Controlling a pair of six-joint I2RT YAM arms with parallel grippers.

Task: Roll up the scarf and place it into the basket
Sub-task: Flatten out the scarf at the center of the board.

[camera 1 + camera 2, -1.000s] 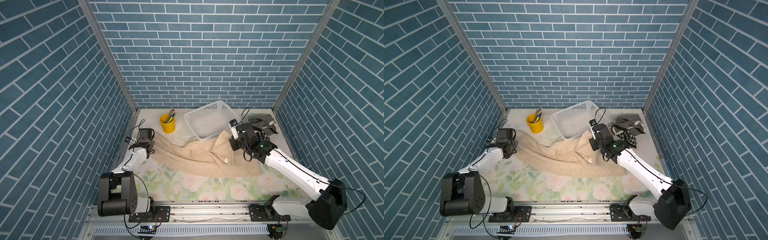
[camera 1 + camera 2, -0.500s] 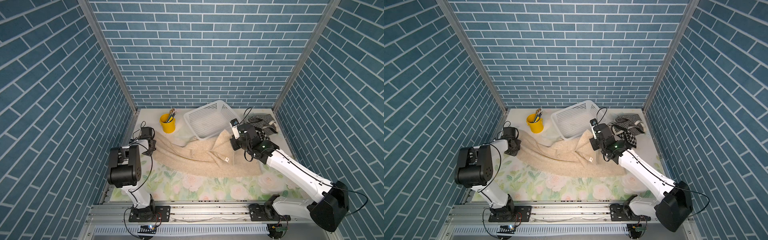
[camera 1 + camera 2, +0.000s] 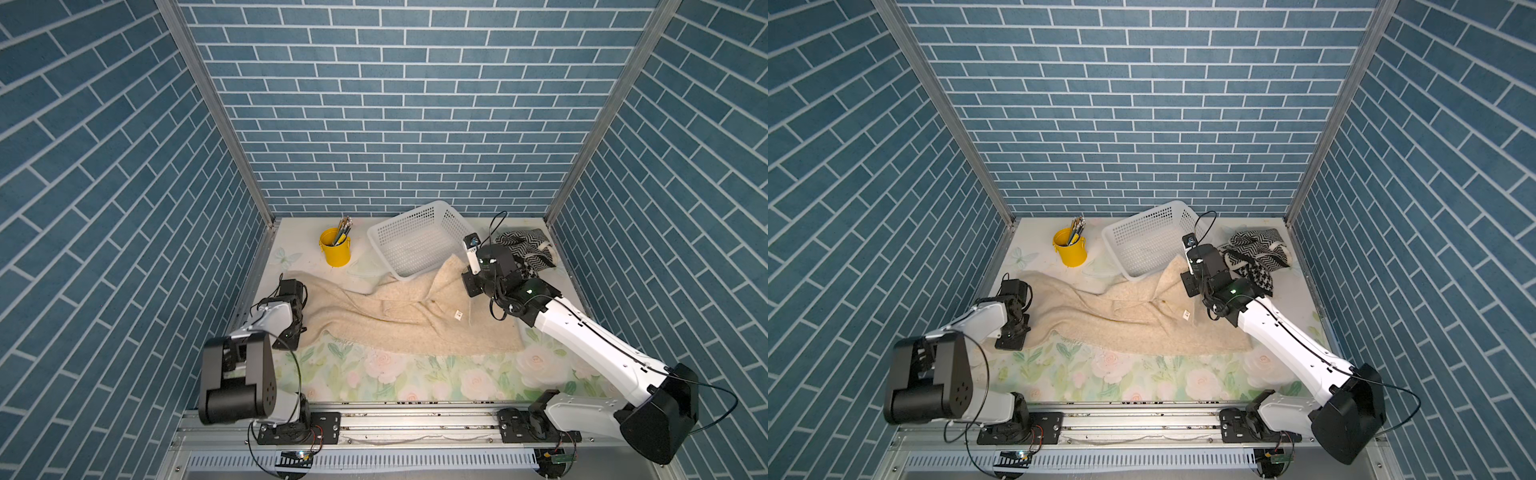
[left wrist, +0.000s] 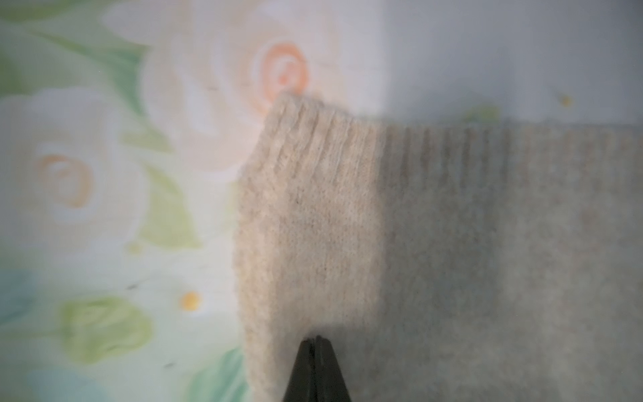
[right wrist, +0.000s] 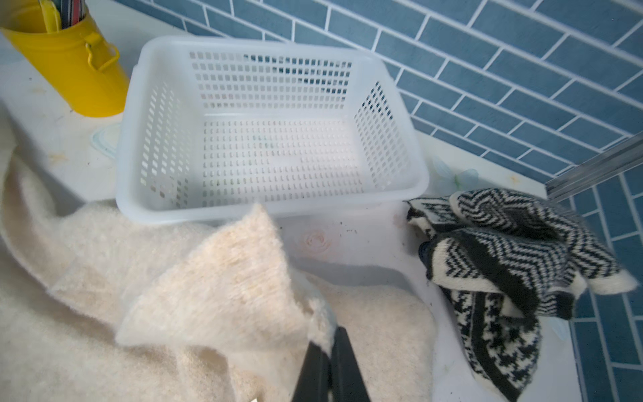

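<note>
One flowered table cover (image 3: 415, 374) lies under everything. Across it spreads the beige scarf (image 3: 395, 316), unrolled and rumpled. It runs from my left arm's side to my right, just in front of the basket and not in it. The white perforated basket (image 3: 382, 253) stands toward the back wall, and nothing lies in it in my right wrist view (image 5: 195, 212). To its right is a crumpled black-and-white knit (image 3: 525, 245), apart from the scarf. To its left is a small yellow bucket (image 3: 336, 249) with pencils or brushes standing in it.

My right gripper (image 5: 328, 334) is clenched on a fold of the scarf (image 5: 222, 285), and the pinched corner stands up in a peak near the basket's front rim. My left gripper (image 4: 315, 343) is closed tight with its fingers pressed together, tips on the scarf's ribbed end (image 4: 348, 209) near its side edge. I cannot tell whether any cloth is caught between them.
</note>
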